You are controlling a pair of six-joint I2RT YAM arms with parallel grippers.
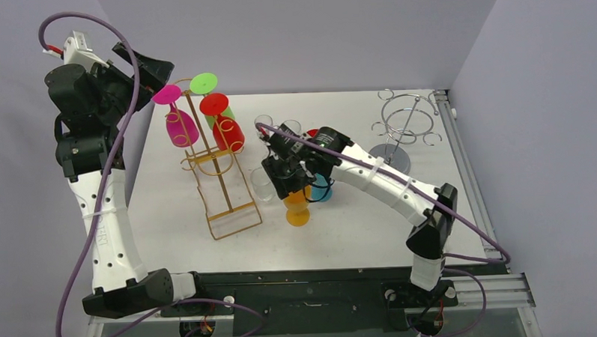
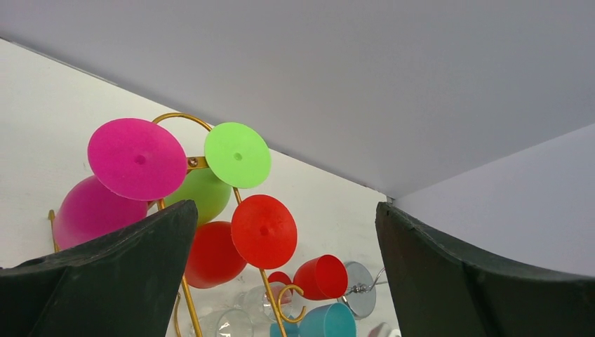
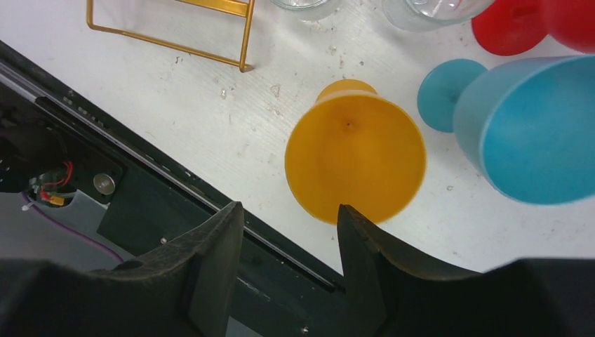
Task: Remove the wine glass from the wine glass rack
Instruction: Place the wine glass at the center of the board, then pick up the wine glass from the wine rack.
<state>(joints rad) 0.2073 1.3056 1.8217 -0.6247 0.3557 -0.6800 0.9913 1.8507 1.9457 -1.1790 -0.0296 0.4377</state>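
Observation:
A gold wire wine glass rack [image 1: 219, 171] stands left of centre. A magenta glass [image 1: 180, 128], a green glass [image 1: 203, 83] and a red glass [image 1: 227, 132] hang on it upside down. In the left wrist view the magenta foot [image 2: 137, 159], green foot [image 2: 237, 154] and red foot [image 2: 264, 231] face the camera. My left gripper [image 1: 143, 63] is open and empty, raised up and left of the rack's top [image 2: 284, 205]. My right gripper [image 1: 290, 187] is open and empty just above an orange glass [image 3: 354, 165] standing upright on the table.
A teal glass [image 3: 526, 130] and a red glass [image 3: 505, 28] stand right of the orange one. Clear glasses [image 1: 262, 181] stand by the rack. A silver wire rack [image 1: 403, 127] stands at the back right. The table's near edge and black rail [image 3: 161, 203] show in the right wrist view.

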